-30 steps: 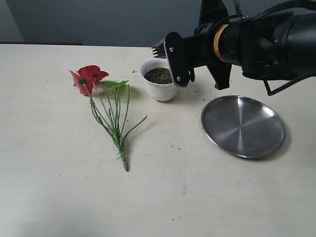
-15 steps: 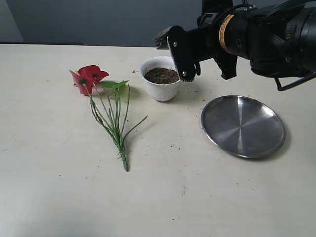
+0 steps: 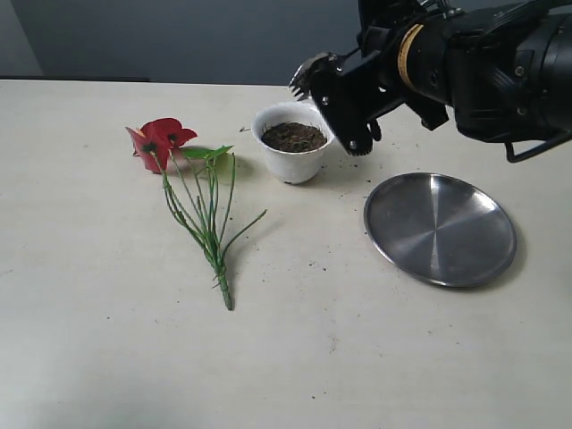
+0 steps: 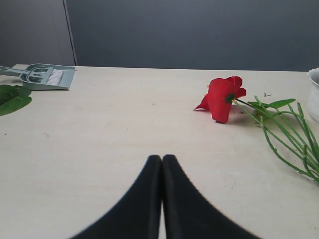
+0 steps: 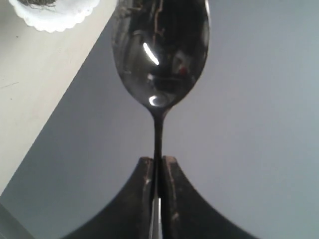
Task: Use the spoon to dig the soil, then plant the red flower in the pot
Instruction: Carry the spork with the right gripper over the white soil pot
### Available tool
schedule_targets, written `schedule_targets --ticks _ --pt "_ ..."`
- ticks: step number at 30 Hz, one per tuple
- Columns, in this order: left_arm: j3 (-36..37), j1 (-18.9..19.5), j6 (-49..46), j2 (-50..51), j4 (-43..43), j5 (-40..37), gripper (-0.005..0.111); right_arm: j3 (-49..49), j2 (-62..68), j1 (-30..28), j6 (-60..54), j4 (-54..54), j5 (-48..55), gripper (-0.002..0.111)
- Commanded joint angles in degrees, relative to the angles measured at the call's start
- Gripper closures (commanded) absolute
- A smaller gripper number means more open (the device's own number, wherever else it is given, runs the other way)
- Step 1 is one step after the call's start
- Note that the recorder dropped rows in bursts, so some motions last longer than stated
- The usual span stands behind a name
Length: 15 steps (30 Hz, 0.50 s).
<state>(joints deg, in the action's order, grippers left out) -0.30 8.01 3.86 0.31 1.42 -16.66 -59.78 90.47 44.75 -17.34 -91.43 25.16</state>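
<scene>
Right gripper [image 5: 157, 160]: clamps spoon [image 5: 159, 50] handle, at one o'clock of pot [image 3: 288, 163].
Left gripper [image 4: 162, 159]: closed, empty.
Flower [image 3: 161, 141]: nine o'clock of pot.

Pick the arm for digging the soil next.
Right. The right fingers grip the spoon, held up close to the pot of soil. The left fingers are shut, empty, and sit well away from the flower.

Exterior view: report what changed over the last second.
The right fingers, clamped on the spoon throughout, shifted right, tilting. Nothing was picked up or released. The flower, pot and plate stayed put.
</scene>
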Motion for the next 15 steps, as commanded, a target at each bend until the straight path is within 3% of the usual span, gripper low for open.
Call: schedule_targets --ticks 1,8,15 --pt "0.3 -0.11 0.04 -0.31 0.2 0.33 0.106 -0.19 1.5 -0.04 -8.01 -1.0 0.63 0.109" --pt "0.3 -0.11 0.04 -0.31 0.2 0.33 0.106 -0.19 4.85 -0.04 -14.16 -8.51 1.6 0.109" --pt "0.3 -0.11 0.04 -0.31 0.2 0.33 0.106 -0.63 8.19 -0.04 -23.22 -8.51 2.81 0.109"
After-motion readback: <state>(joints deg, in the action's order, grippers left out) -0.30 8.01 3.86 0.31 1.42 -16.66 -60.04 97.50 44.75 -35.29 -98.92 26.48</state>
